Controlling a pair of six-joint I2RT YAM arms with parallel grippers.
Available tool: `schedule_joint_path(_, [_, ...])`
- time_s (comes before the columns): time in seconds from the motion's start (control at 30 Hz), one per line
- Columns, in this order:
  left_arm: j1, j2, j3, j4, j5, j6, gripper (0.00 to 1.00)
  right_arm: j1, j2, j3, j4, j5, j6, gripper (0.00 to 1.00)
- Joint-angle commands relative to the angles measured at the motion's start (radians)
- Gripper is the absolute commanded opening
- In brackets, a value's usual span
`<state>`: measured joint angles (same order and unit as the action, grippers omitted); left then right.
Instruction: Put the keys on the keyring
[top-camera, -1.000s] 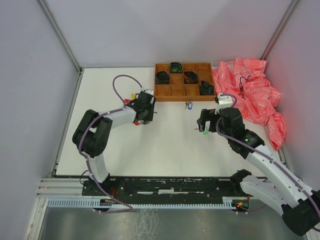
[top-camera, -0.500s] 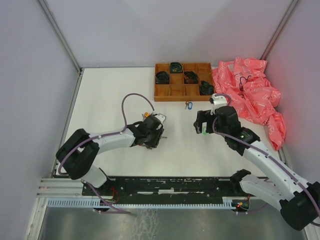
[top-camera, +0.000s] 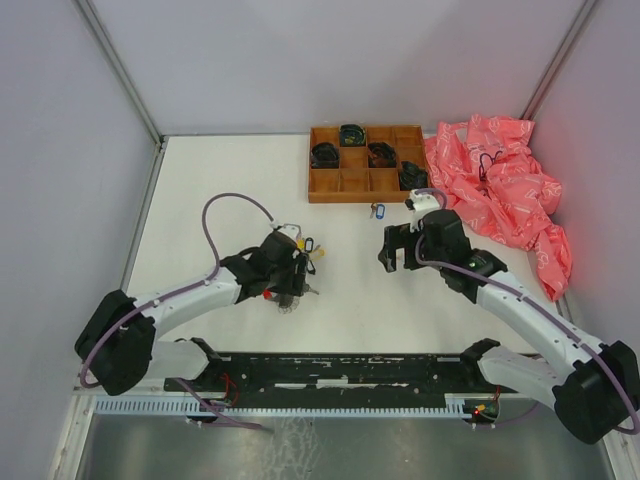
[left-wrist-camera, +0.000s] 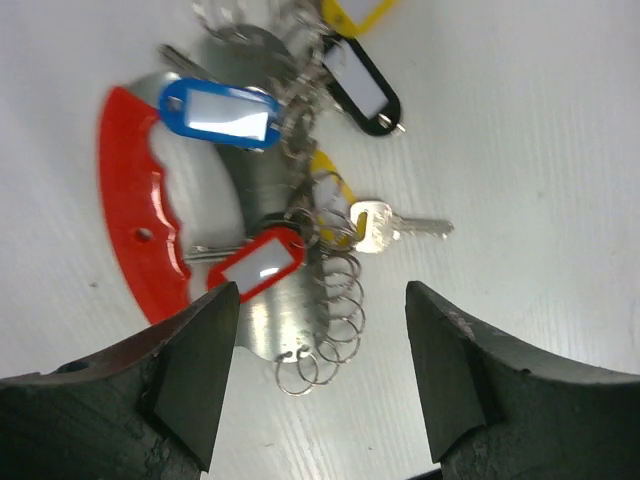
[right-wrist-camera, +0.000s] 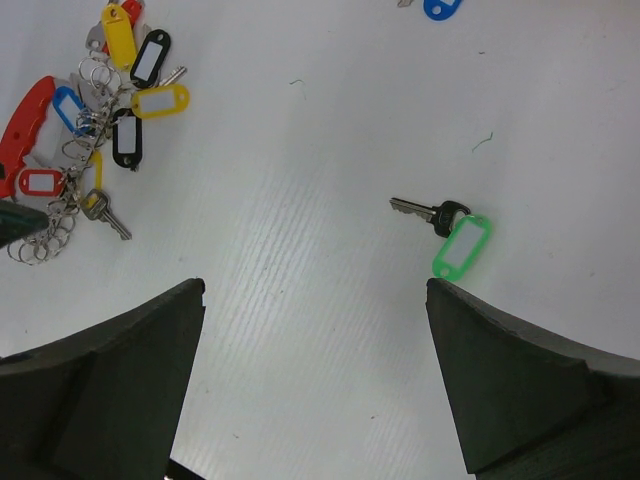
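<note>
— Nearest first: the left gripper (left-wrist-camera: 322, 365)?
— Spread wide, clamping nothing. Hovering low over the keyring (left-wrist-camera: 298, 135), flat on the white table (left-wrist-camera: 540, 120), left of centre in the overhead view.
— Hanging on that ring?
— A curved red strap (left-wrist-camera: 135, 215), a blue tag (left-wrist-camera: 220, 108), a black tag (left-wrist-camera: 362, 85), a red tag (left-wrist-camera: 258, 265) and a yellow tag (left-wrist-camera: 352, 12) cut off by the top edge. Also a small key (left-wrist-camera: 385, 225) pointing away from the strap, and a chain of small wire rings (left-wrist-camera: 335, 320) trailing toward the fingers (left-wrist-camera: 200, 370).
— And the right gripper (right-wrist-camera: 315, 370)?
— Fully apart too, holding nothing. Raised above bare table, to the right of the bunch. Under its wrist camera, a loose key with a green tag (right-wrist-camera: 455, 238), alone, well apart from the keyring.
— Farther back?
— A second loose key with a blue tag (top-camera: 377, 210), just in front of the wooden compartment tray (top-camera: 355, 182). Dark coiled items (top-camera: 325, 155) in four of the tray's compartments. Beside the tray on the right, toward the far corner, a crumpled pink plastic bag (top-camera: 500, 190).
</note>
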<state>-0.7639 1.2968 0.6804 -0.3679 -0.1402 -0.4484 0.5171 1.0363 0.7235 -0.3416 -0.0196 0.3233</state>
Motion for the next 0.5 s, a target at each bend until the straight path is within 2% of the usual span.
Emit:
schedule_joint_path(0.0, [0.115,-0.049,-0.012,0.030,-0.035,-0.076,0.76,0.007,0.014,0.045,0.058,-0.048,-0.019,1.00])
schedule_joint_path(0.17, [0.234,0.003,-0.002,0.082,-0.031,-0.044,0.75,0.018,0.051,0.056,0.059,-0.096,-0.027,1.00])
schedule_joint_path(0.3, [0.253,0.066,0.019,0.100,-0.070,-0.018,0.72,0.041,0.069,0.058,0.055,-0.111,-0.039,1.00])
schedule_joint_path(0.47, [0.265,0.168,0.037,0.124,-0.052,0.016,0.66,0.071,0.099,0.061,0.056,-0.109,-0.054,1.00])
